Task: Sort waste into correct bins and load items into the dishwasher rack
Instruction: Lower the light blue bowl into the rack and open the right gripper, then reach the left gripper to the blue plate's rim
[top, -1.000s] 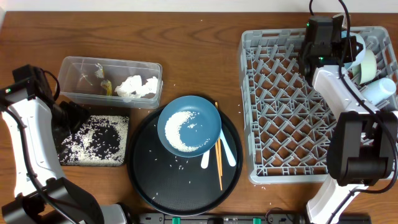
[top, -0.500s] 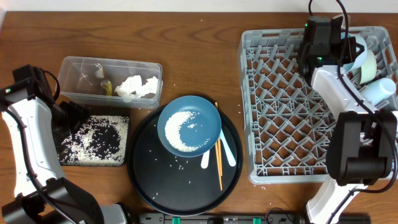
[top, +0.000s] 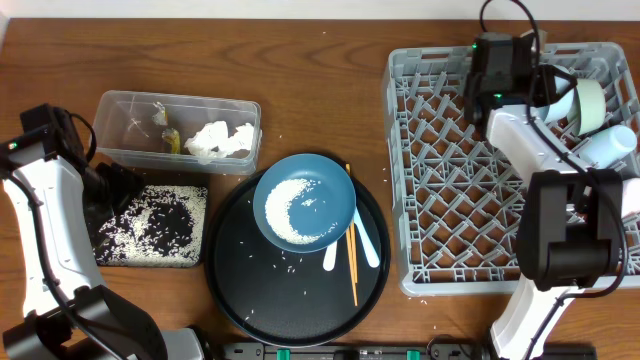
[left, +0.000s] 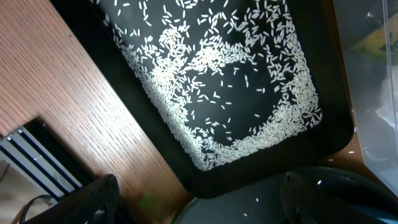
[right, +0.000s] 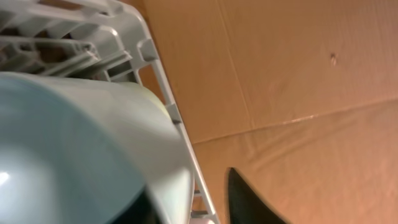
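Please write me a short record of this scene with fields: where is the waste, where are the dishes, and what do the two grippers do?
clear tub: holds napkins and wrappers
black flat tray: scattered with rice
round tray: blue dish with rice, spoons, chopsticks
rack: bowls and a pale cup on its right side
left gripper: open, over the black flat tray
right gripper: beside the bowls, jaws unclear

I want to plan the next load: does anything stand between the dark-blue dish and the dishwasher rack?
Nothing tall does. The chopsticks and white spoons lie flat beside the dark-blue dish on its rack side; beyond them come only the round tray rim and the wall of the dishwasher rack.
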